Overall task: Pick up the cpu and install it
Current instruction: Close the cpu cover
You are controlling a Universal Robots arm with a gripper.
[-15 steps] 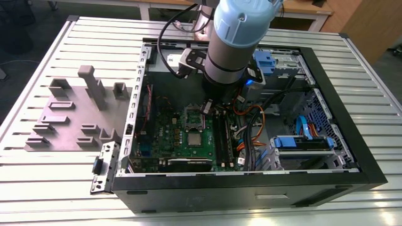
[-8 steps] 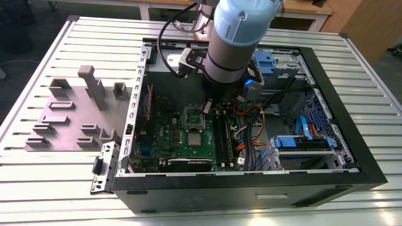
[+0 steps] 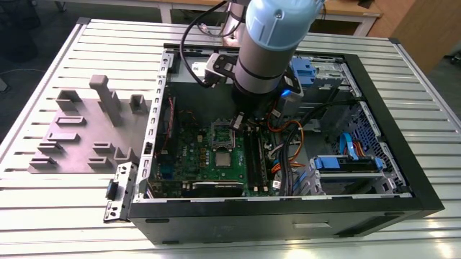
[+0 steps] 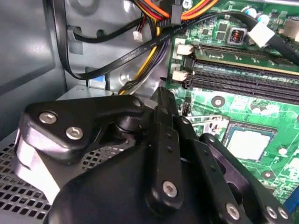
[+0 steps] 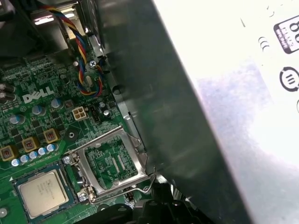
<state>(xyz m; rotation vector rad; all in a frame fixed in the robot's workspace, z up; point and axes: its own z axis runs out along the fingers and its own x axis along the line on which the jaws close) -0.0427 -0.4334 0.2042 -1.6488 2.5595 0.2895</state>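
Note:
The cpu, a flat silvery square, lies flat in its socket on the green motherboard inside the open computer case. In both wrist views the cpu sits framed by the socket. The metal socket bracket stands flipped open beside it, with its wire lever at the edge. My gripper hangs inside the case just above the open bracket, a little farther in than the cpu. In the second wrist view the gripper appears as black linkage close to the board, with nothing visibly held.
Black memory slots run beside the socket. Cable bundles cross the case near the arm. A grey metal box wall stands close to the bracket. Blue drive bays fill the exterior view's right; a grey fixture block sits on the slatted table.

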